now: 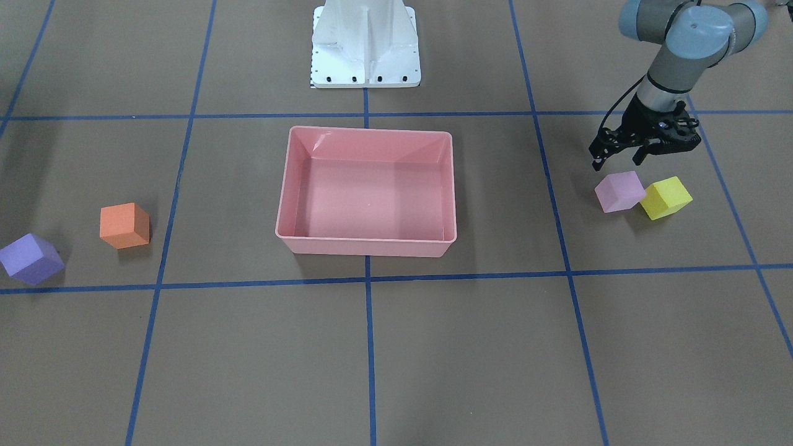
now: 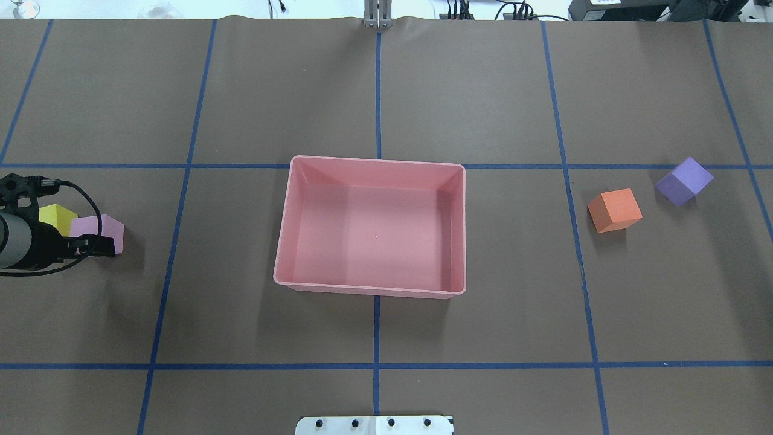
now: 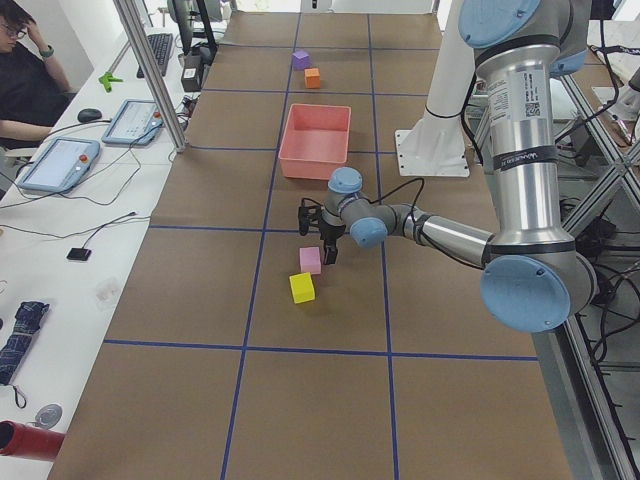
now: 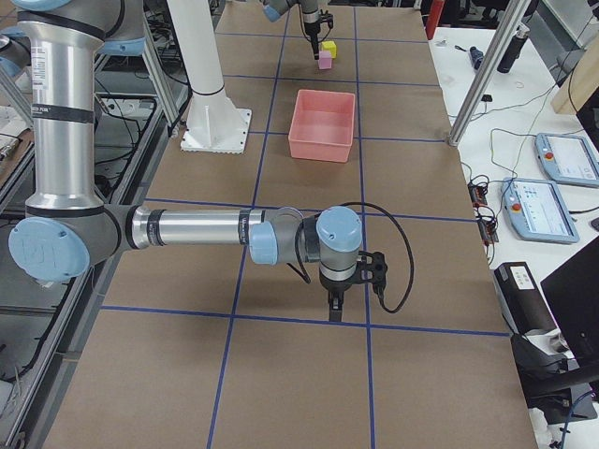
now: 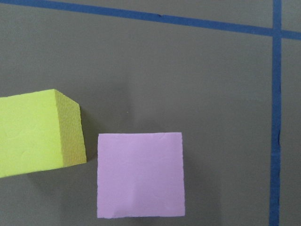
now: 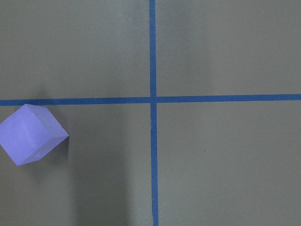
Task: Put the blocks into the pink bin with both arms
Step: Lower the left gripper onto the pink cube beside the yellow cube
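Observation:
The pink bin [image 1: 365, 238] [image 2: 368, 289] stands empty at the table's middle. The pale pink-lilac block [image 1: 619, 191] [image 5: 140, 174] and the yellow block [image 1: 666, 197] [image 5: 37, 132] lie side by side, almost touching. My left gripper [image 1: 617, 162] hangs open just above the pale pink block, holding nothing. The orange block [image 1: 125, 225] and the purple block [image 1: 31, 258] [image 6: 32, 134] lie on the other side of the bin. My right gripper [image 4: 334, 313] shows only in the exterior right view, pointing down over the table. It is open.
The white pedestal base [image 1: 365, 43] stands behind the bin. Blue tape lines [image 1: 368, 347] cross the brown table. A seated person [image 3: 25, 70] and tablets [image 3: 60, 160] are at a side desk beyond the table's far edge.

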`<action>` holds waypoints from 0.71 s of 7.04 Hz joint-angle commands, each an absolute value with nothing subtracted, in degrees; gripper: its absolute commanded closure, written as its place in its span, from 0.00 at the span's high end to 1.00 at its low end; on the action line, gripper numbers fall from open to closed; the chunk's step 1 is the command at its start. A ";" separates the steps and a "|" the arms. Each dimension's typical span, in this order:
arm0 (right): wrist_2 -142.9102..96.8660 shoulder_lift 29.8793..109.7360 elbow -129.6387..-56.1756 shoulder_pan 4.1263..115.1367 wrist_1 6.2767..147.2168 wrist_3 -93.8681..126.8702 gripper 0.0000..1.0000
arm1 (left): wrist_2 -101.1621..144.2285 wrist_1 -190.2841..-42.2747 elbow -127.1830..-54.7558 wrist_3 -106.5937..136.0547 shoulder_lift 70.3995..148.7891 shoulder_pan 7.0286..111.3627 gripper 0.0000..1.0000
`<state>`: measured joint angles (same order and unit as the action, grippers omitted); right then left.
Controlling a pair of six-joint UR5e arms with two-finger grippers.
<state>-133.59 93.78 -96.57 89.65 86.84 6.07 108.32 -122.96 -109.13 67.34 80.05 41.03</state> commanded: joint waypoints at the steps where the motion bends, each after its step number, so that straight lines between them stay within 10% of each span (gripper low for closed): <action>1: -133.42 93.78 -96.42 89.65 86.84 6.06 1.00 | 108.28 -122.96 -108.11 67.06 80.15 40.78 1.00; 5: -133.51 93.87 -96.50 89.65 86.84 6.06 1.00 | 108.02 -122.96 -104.85 67.06 82.88 40.61 1.00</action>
<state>-133.50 93.85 -96.46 89.65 86.83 6.06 108.22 -122.96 -105.27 67.06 82.44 40.61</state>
